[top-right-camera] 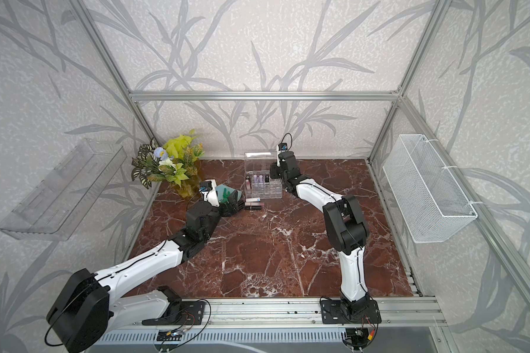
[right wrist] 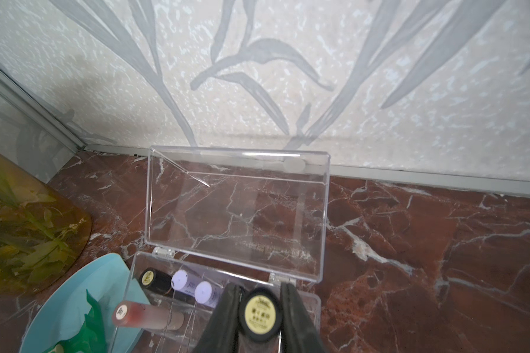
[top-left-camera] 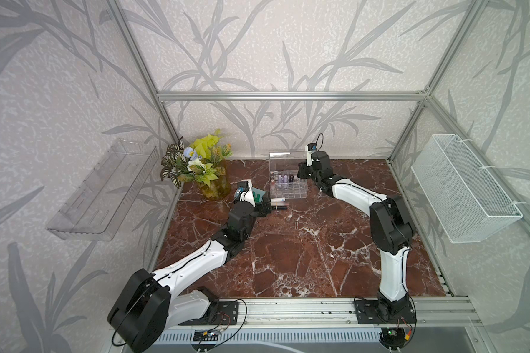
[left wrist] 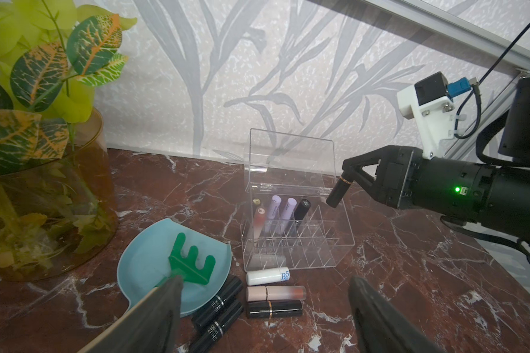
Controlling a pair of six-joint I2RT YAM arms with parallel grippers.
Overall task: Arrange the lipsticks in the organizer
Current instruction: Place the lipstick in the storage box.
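Note:
The clear organizer stands at the back of the marble table with its lid up. In its back cells stand two lilac lipsticks, black ones and a pink one. My right gripper is shut on a black lipstick, held tilted over the organizer's right side. Several loose lipsticks lie in front of the organizer: a white one, a beige one and black ones. My left gripper is open just short of them, with nothing between its fingers.
A teal dish holding a green toy rake lies left of the loose tubes. An amber vase of foliage stands at the back left. A clear wall tray and a white wire basket hang on the side walls.

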